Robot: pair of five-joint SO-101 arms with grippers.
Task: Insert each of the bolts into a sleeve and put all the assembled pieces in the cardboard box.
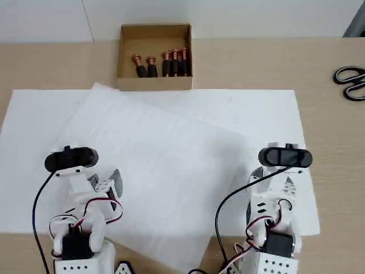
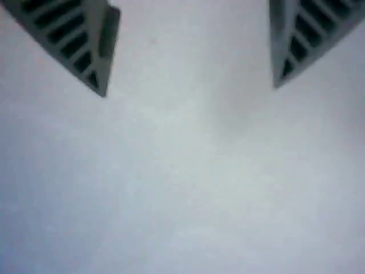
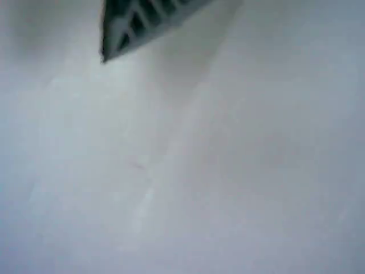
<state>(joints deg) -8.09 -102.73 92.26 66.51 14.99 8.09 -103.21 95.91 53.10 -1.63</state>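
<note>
The cardboard box (image 1: 154, 85) stands at the far middle of the table. Inside it lie several assembled pieces (image 1: 171, 64), copper-headed bolts in black sleeves, side by side. My left gripper (image 1: 106, 181) (image 2: 188, 88) hovers low over the white sheet near the front left, open, with nothing between its fingers (image 2: 94, 74). My right gripper (image 1: 256, 177) sits near the front right, also low over the sheet, and nothing shows in it. Both grippers are far from the box.
Overlapping white foam sheets (image 1: 171, 154) cover most of the wooden table (image 1: 45, 63). Black scissors (image 1: 351, 83) lie at the far right edge. Cables trail from both arm bases at the front.
</note>
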